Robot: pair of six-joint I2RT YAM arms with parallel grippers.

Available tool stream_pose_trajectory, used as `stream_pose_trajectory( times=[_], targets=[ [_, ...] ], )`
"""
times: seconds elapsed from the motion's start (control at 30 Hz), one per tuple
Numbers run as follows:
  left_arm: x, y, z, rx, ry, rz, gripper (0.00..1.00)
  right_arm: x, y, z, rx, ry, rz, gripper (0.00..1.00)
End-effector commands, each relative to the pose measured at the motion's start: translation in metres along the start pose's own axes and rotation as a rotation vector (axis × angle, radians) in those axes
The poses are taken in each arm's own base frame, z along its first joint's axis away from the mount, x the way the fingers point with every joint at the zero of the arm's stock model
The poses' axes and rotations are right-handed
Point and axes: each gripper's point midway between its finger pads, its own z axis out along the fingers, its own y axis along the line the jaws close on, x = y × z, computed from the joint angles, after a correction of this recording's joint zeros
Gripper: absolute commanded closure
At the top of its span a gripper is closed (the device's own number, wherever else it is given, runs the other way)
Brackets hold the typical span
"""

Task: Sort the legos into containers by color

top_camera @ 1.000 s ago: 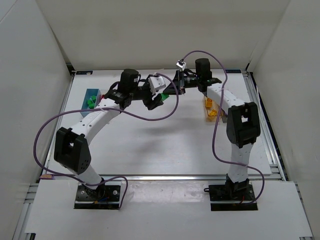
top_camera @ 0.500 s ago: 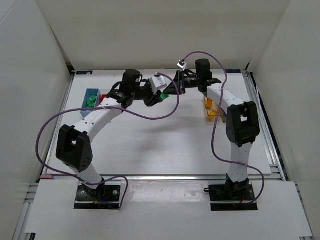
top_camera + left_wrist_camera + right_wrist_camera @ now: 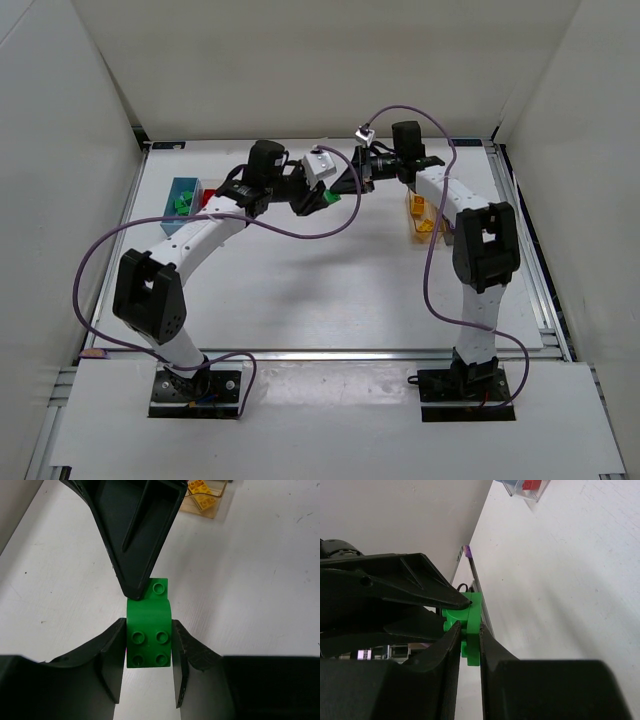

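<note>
Between the two claws, up in the air over the counter (image 3: 260,580), there are two green legos stuck together. The left claw (image 3: 148,650) is squeezed in on one of them, with a finger pressed flat on each side. The right claw (image 3: 468,639) is almost shut too, and it pinches the other lego. So each claw holds one.

A second ago it was not like this. The left claw was open and already close to the right claw. Now it has closed on its lego.

To me this looks like two stuck legos being pulled apart. Far behind the left claw, back along its arm, sits the blue bin (image 3: 186,183), and it already has green legos (image 3: 181,205) in it. I think the legos are meant to go there.

Next the left claw would have to let go. If both claws pull, a lego could pop out and drop.

Behind the right claw, down on the counter, the orange bin (image 3: 216,507) holds yellow legos (image 3: 199,491).
</note>
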Motion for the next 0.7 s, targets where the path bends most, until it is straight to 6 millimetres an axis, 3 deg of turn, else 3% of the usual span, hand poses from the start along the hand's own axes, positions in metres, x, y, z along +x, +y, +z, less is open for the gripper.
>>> stream_pose_trajectory(
  times=[0.0, 0.13, 0.33, 0.57, 0.67],
  targets=[
    [-0.072, 0.008, -0.041, -0.071, -0.148, 0.075, 0.9, -0.015, -0.056, -0.021, 0.137, -0.07, -0.011, 1.0],
    [-0.079, 0.014, -0.053, -0.118, -0.16, 0.068, 0.9, -0.015, -0.068, -0.027, 0.179, -0.069, -0.045, 1.0],
    [-0.078, 0.043, -0.079, -0.242, -0.16, -0.002, 0.9, -0.012, -0.083, -0.036, 0.247, -0.066, -0.093, 1.0],
    [-0.085, 0.056, -0.097, -0.309, -0.182, -0.026, 0.9, -0.018, -0.09, -0.043, 0.319, -0.076, -0.149, 1.0],
    [-0.076, 0.07, -0.106, -0.39, -0.15, -0.064, 0.9, -0.021, -0.088, -0.046, 0.319, -0.081, -0.161, 1.0]
  ],
)
